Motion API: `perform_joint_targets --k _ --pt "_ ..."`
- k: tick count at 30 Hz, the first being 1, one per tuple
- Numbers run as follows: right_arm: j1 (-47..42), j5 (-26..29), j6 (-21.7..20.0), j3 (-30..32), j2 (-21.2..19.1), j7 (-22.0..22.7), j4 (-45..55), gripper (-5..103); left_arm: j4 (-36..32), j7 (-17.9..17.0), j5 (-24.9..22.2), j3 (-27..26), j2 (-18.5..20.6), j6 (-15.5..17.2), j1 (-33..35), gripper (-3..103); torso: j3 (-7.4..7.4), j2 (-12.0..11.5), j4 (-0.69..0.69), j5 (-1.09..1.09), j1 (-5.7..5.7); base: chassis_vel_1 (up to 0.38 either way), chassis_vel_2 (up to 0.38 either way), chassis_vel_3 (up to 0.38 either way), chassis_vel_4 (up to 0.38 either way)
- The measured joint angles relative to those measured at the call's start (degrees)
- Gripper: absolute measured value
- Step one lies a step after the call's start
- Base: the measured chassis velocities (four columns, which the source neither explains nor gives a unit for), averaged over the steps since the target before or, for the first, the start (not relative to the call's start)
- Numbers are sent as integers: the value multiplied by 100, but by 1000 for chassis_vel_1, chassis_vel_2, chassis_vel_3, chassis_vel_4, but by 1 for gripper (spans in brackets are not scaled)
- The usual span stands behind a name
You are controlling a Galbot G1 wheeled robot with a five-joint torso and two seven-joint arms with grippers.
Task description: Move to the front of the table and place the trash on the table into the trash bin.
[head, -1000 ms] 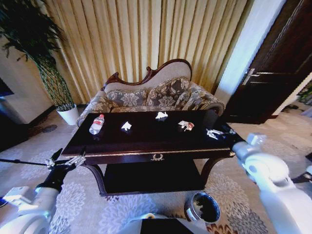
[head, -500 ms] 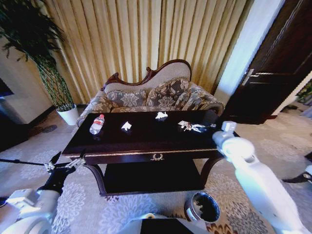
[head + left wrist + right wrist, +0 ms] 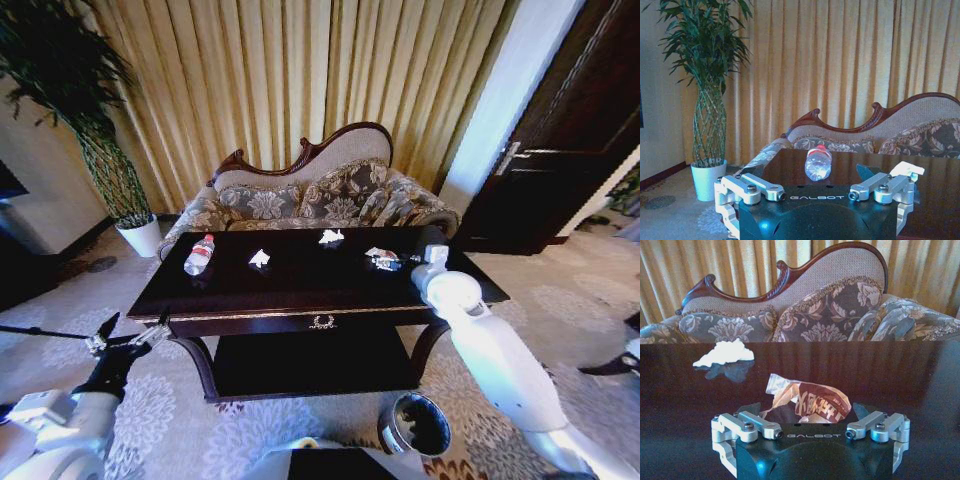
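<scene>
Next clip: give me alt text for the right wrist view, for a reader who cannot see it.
The open right gripper sits low over the dark glossy brown table, fingers flanking a crumpled red-and-white printed wrapper directly ahead. A crumpled white paper scrap lies farther back on the table, and a carved-frame floral sofa stands behind it before gold curtains.

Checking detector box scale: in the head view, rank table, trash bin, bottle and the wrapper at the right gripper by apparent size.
1. table
2. trash bin, nearer the camera, so it looks bigger than it might be
3. bottle
4. wrapper, partly hidden by the right gripper, so its place after the bottle is unsure
</scene>
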Motion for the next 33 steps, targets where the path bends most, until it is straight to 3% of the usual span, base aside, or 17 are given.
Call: perform_joint_targets --k 5,8,10,11,15,17,19,20,24,26,30,33 --pt "118 -106 -1 -126 95 9 -180 103 0 0 0 -9 -20 -9 -16 100 0 0 0 0 0 0 0 0 0" --pt "173 -164 15 -180 138 34 -251 94 0 0 -1 -20 -23 -18 -19 100 0 0 0 0 0 0 0 0 0" --pt "195 -189 35 -198 160 65 -274 84 0 0 -4 -35 -23 -21 -19 100 0 0 0 0 0 0 0 0 0" --pt "195 -189 35 -198 160 65 -274 84 0 0 -4 -35 -23 -21 -19 100 0 0 0 0 0 0 0 0 0" --pt "194 -200 83 -199 155 70 -279 62 0 0 -6 -24 -28 -22 -21 100 0 0 0 0 0 0 0 0 0" --pt "188 -201 98 -196 149 71 -280 62 0 0 -6 -10 -32 -22 -24 100 0 0 0 0 0 0 0 0 0" --pt "172 -202 131 -183 135 71 -282 51 0 1 -6 9 -33 -22 -29 100 0 0 0 0 0 0 0 0 0" --pt "172 -202 131 -183 135 71 -282 51 0 1 -6 9 -33 -22 -29 100 0 0 0 0 0 0 0 0 0" --pt "155 -202 164 -157 124 70 -283 30 0 2 -6 13 -12 -22 -34 100 0 0 0 0 0 0 0 0 0" --pt "150 -201 171 -151 123 69 -282 30 0 2 -6 13 -5 -22 -34 100 0 0 0 0 0 0 0 0 0" --pt "107 -187 238 -124 114 67 -262 9 0 3 -9 13 4 -22 -37 100 0 0 0 0 0 0 0 0 0" --pt "61 -166 395 -92 99 56 -234 4 0 3 -13 28 5 -22 -40 100 0 0 0 0 0 0 0 0 0"
